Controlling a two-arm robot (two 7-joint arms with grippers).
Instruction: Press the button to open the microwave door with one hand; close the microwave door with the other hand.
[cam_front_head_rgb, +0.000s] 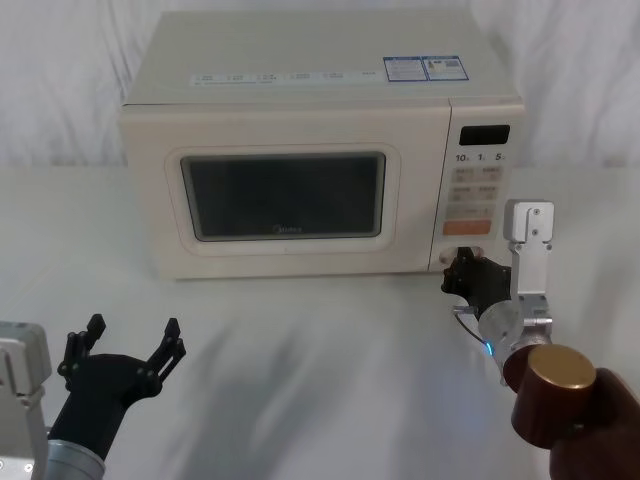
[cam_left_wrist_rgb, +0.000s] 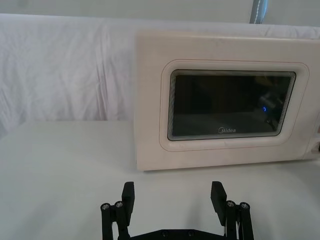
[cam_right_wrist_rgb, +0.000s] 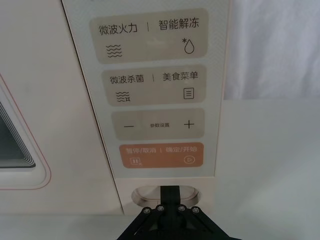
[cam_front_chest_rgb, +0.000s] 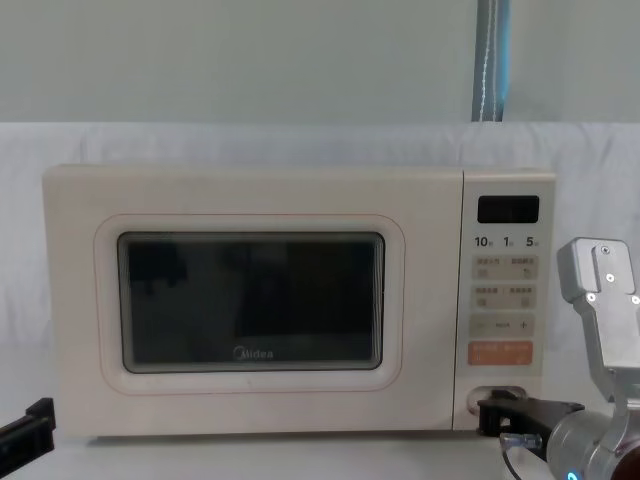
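The cream microwave door (cam_front_head_rgb: 282, 196) with its dark window sits flush with the oven body in the head view, in the chest view (cam_front_chest_rgb: 250, 300) and in the left wrist view (cam_left_wrist_rgb: 230, 105). The pill-shaped button (cam_right_wrist_rgb: 147, 194) lies at the foot of the control panel, under the orange key (cam_right_wrist_rgb: 161, 155). My right gripper (cam_right_wrist_rgb: 170, 196) is shut, and its joined tips rest on the middle of the button (cam_front_head_rgb: 470, 254). From the chest, the same gripper (cam_front_chest_rgb: 490, 410) reaches in from the right onto the button (cam_front_chest_rgb: 500, 394). My left gripper (cam_front_head_rgb: 128, 340) hovers open low over the table, well in front of the door's left side, with nothing between its fingers (cam_left_wrist_rgb: 129, 194).
The microwave stands on a white cloth-covered table (cam_front_head_rgb: 320, 380) with white drapery behind it. The brown and silver links of my right arm (cam_front_head_rgb: 555, 385) fill the near right corner. Open tabletop stretches between the two grippers in front of the door.
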